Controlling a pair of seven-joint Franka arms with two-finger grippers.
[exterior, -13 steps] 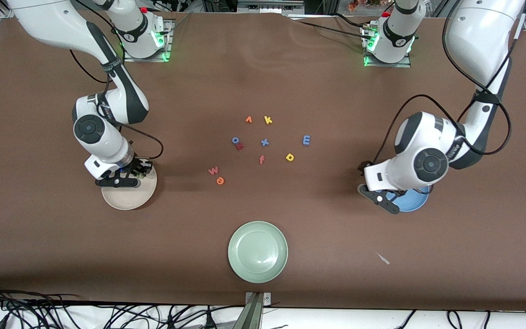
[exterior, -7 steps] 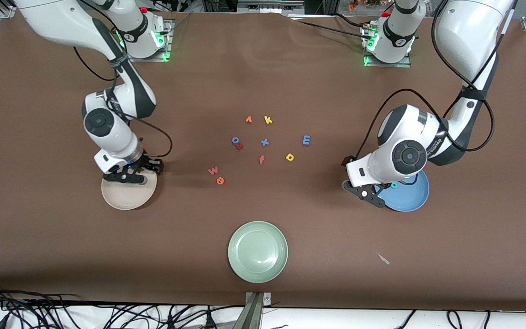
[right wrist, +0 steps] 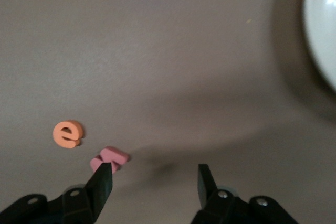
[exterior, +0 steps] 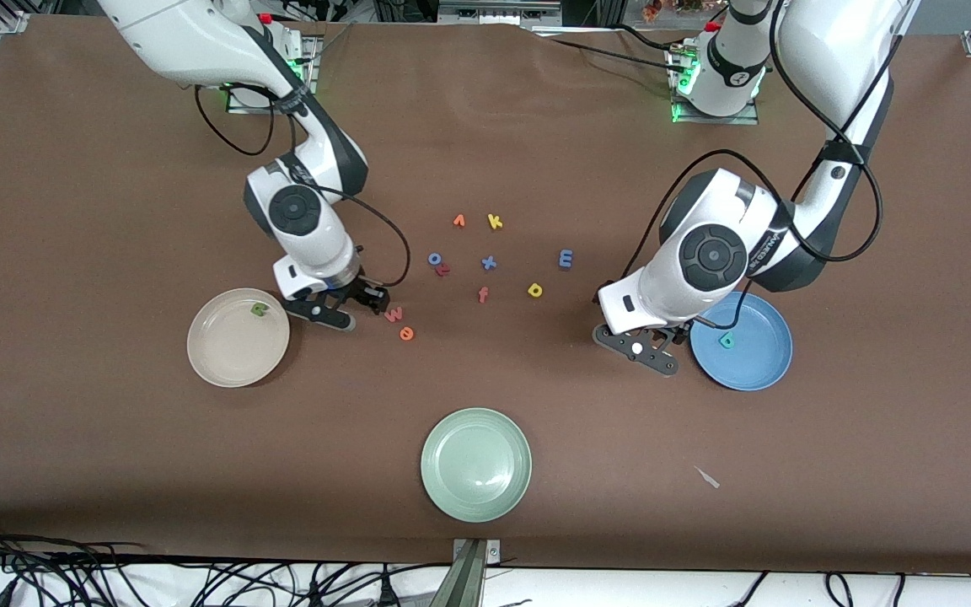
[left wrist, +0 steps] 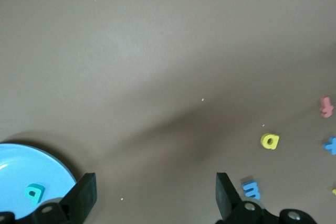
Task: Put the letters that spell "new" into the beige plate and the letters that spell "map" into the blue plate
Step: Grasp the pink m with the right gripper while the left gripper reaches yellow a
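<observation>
Brown cloth covers the desk (exterior: 115, 472), where the beige plate (exterior: 224, 358) already holds the green n (exterior: 260, 309) and the blue plate (exterior: 755, 358) holds the teal p (exterior: 727, 341). Between the plates lie the pinkish-red w (exterior: 394, 314) and, nearer the front camera, the orange e (exterior: 406, 334); the yellow a (exterior: 535, 290) and light-blue m (exterior: 565, 258) sit toward the left arm's end. Right hand (exterior: 365, 305) hovers with fingers parted and empty, just beside the w, which shows by one fingertip in its wrist view, so that letter looks like its next pick. Left hand (exterior: 630, 324) hangs wide and empty beside the blue plate, with the m its nearest letter.
</observation>
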